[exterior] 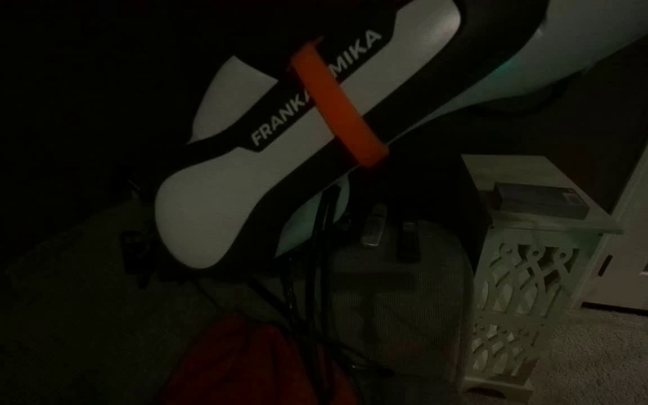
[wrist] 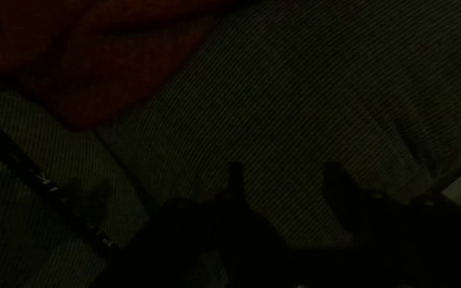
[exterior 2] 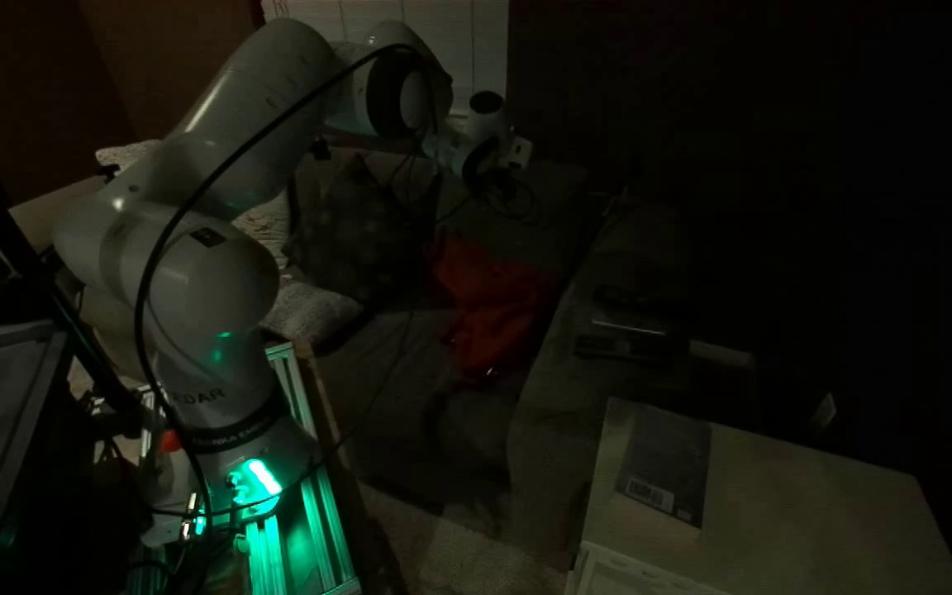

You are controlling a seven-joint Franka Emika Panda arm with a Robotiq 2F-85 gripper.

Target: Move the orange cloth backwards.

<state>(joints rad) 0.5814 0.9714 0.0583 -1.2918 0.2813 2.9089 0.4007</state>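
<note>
The orange cloth, dark orange-red in the dim light, lies crumpled on a grey sofa. It shows at the bottom of an exterior view (exterior: pixel 239 365) and in the middle of an exterior view (exterior 2: pixel 492 306). In the wrist view the cloth (wrist: pixel 106 68) fills the upper left, its lower corner pointing down. My gripper (wrist: pixel 284 172) is a dark outline at the bottom of the wrist view. Its two fingers stand apart with only ribbed sofa fabric behind the gap. The cloth is beyond the fingers, up and left, apart from them. In the exterior views the fingers are too dark to make out.
A white cabinet (exterior: pixel 543 236) with a flat box (exterior: pixel 543 199) on it stands beside the sofa. Several remotes (exterior: pixel 374 226) lie on the sofa arm (exterior: pixel 414 304). Cushions (exterior 2: pixel 360 227) stand behind the cloth. A black pole with white lettering (wrist: pixel 54 194) crosses the wrist view's left.
</note>
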